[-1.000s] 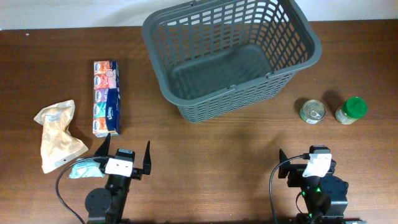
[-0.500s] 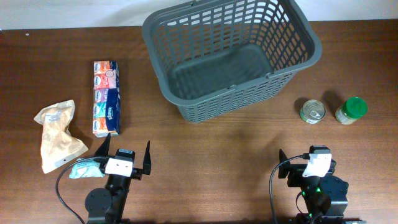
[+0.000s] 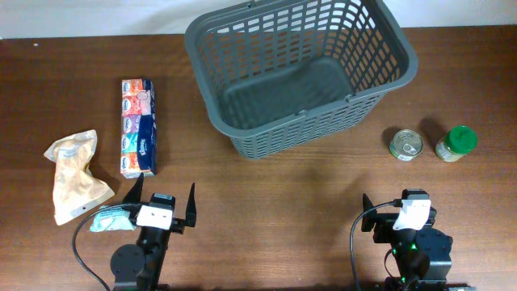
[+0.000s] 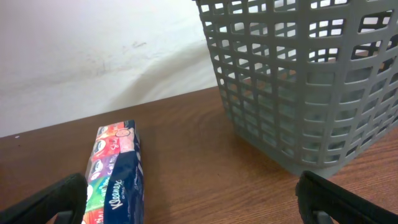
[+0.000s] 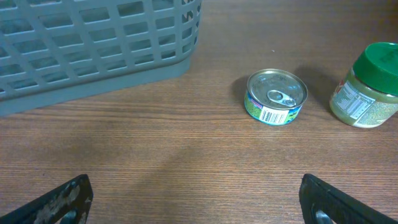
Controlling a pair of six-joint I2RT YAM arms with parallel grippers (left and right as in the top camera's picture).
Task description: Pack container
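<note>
The dark grey slotted basket stands at the back middle of the table, with nothing inside it. It also shows in the left wrist view and the right wrist view. My left gripper is open and empty at the front left, in front of a Kleenex tissue pack that also shows in the left wrist view. My right gripper is open and empty at the front right, facing a small tin can and a green-lidded jar.
A crumpled beige paper bag lies at the far left. A small pale blue packet lies beside my left gripper. The tin can and jar stand right of the basket. A white wall runs behind the table.
</note>
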